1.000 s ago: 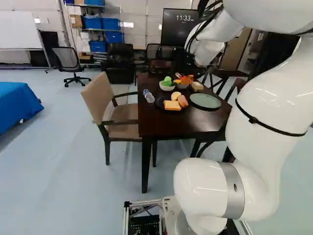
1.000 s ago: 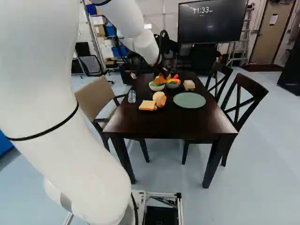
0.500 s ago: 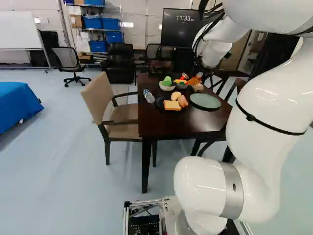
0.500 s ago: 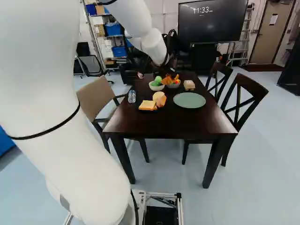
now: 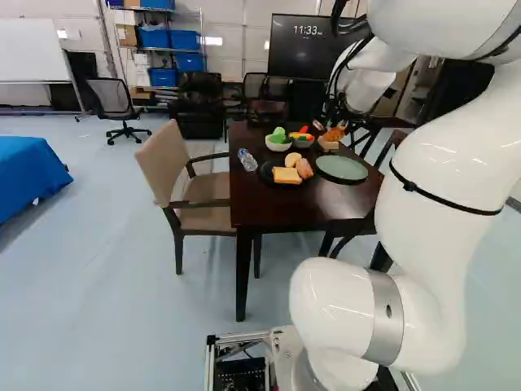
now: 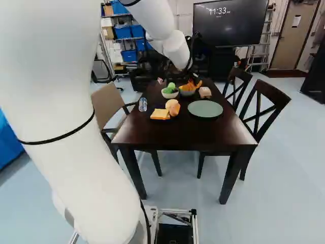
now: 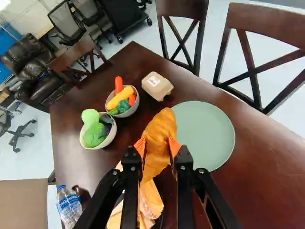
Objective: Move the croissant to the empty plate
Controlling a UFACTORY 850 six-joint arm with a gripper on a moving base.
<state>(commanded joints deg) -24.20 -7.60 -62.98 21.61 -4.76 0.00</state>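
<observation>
- Holds the croissant (image 7: 160,143) clamped in the jaws, with orange pads (image 7: 174,146) pressing from both sides.
- Carries it above the table (image 7: 267,157).
- Shows the green plate (image 7: 205,133) beside the jaws.
- Shows the grey bowl (image 7: 135,109), white bowl (image 7: 108,140) and carton (image 7: 156,86) ahead of the jaws.

Beside the tabletop's (image 5: 277,208) left edge stands a beige chair (image 5: 156,163); a bottle (image 5: 247,160) sits just inside that edge; next to it, a black plate (image 5: 264,172) bears bread (image 5: 286,175); a green plate (image 5: 342,168) lies by the right edge; two bowls (image 5: 278,147) stand toward the far edge; the croissant (image 5: 334,134) shows toward the far right corner.
</observation>
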